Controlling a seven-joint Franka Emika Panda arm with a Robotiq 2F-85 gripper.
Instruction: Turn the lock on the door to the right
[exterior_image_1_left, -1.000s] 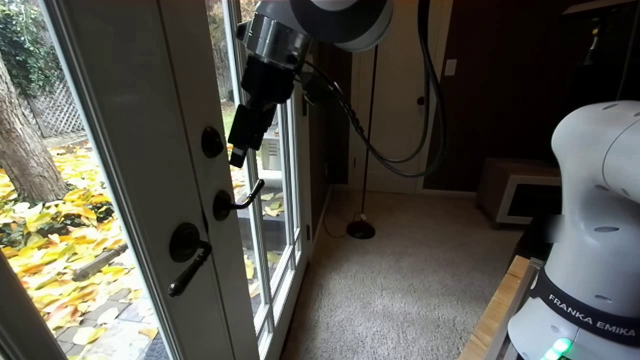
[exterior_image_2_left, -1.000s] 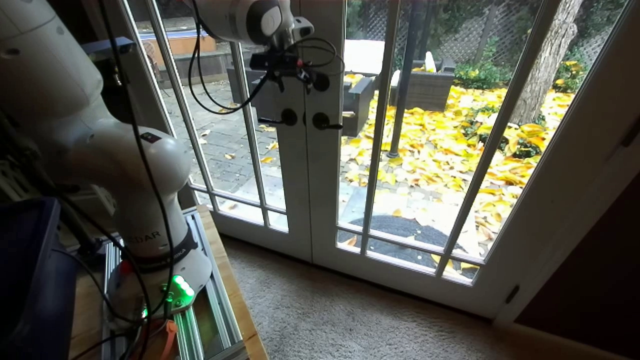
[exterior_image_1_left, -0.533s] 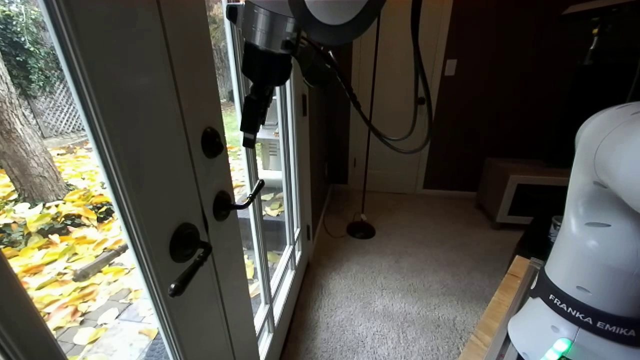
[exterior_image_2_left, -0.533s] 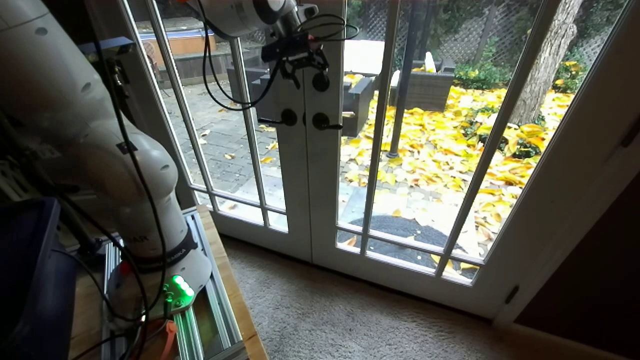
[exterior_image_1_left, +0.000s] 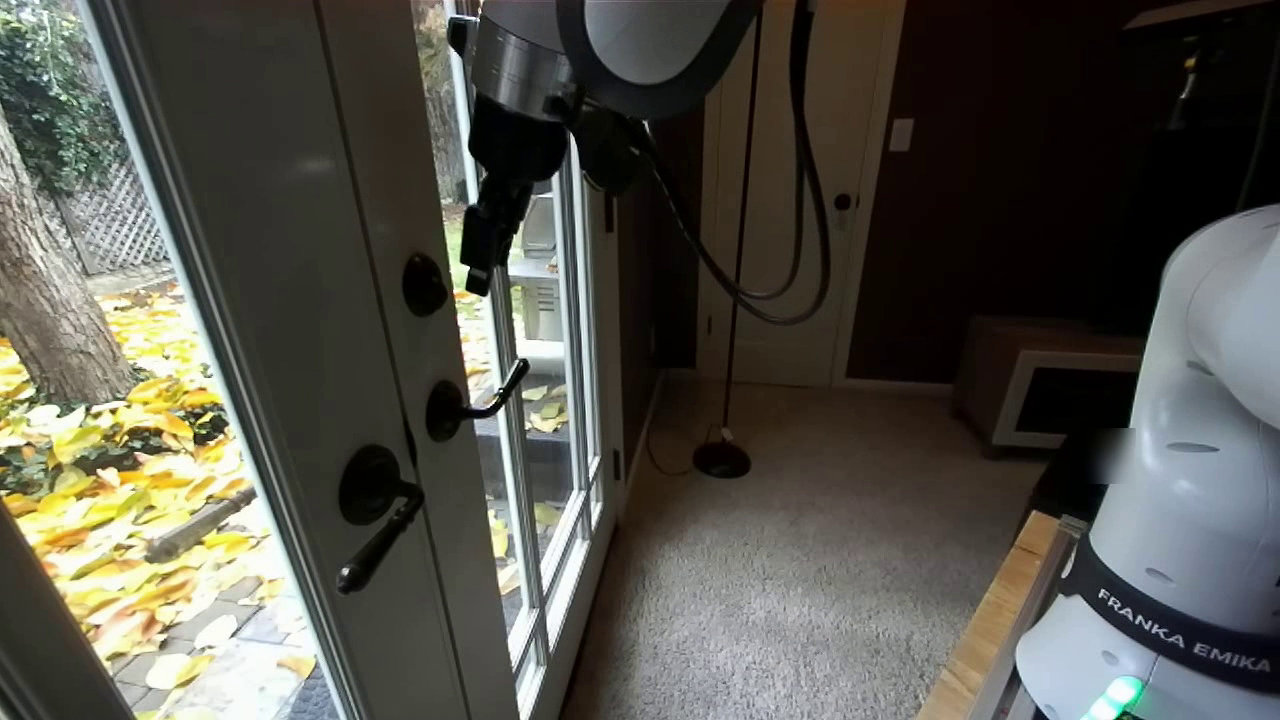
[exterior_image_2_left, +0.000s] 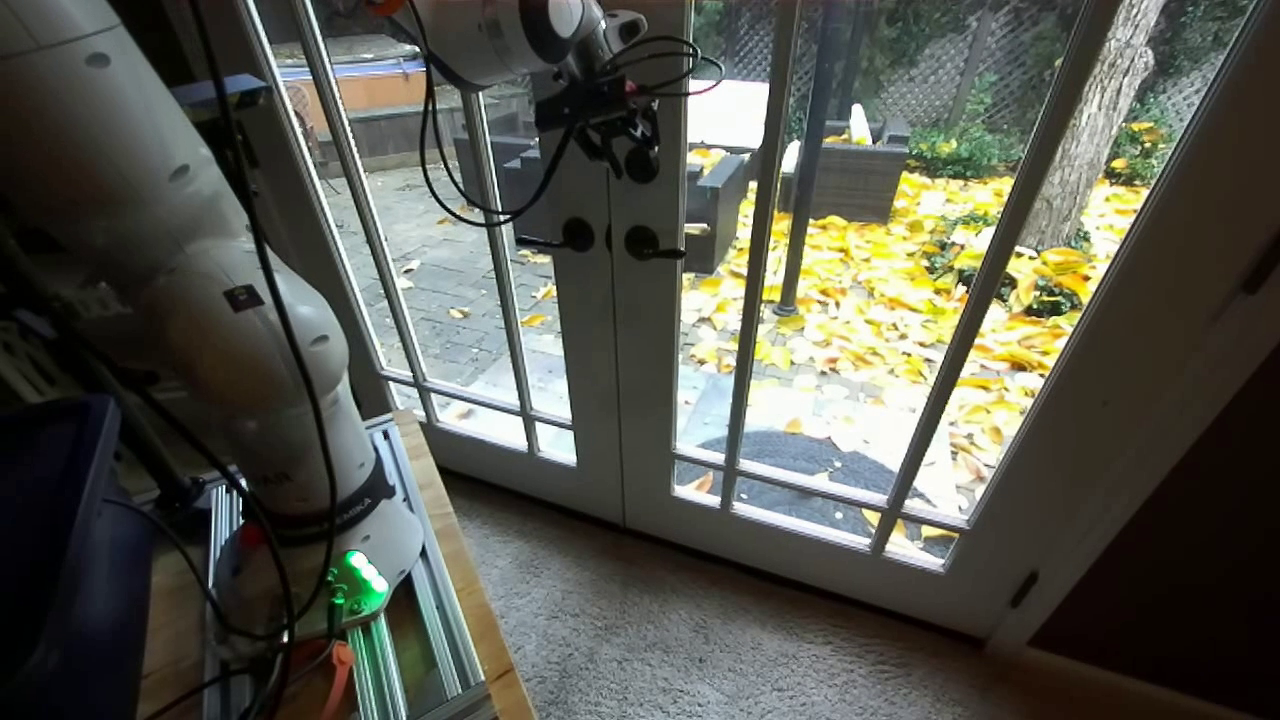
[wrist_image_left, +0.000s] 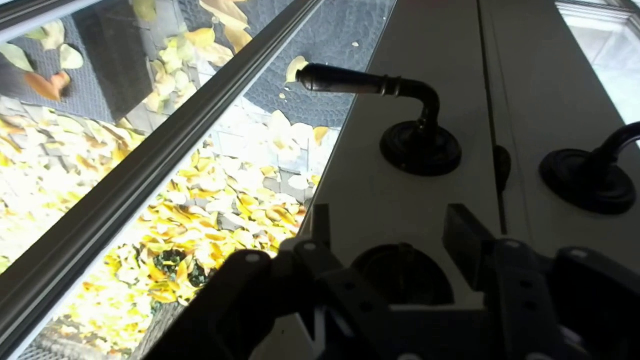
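The lock (exterior_image_2_left: 642, 165) sits on the door (exterior_image_2_left: 646, 360) directly above the lever (exterior_image_2_left: 642, 242); the tool (wrist_image_left: 391, 232), spread and gripping nothing, is above the lever too, near the door yet apart from it. Its slant looks aimed down toward the lever, so a good approach would hold the height above the lever while easing in, let both sides meet the lock evenly, squeeze lightly, then rotate about the lock's centre with no sideways drag.

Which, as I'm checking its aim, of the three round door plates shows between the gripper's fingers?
In the wrist view, the lock: unlike the two handles, it bears no long lever.
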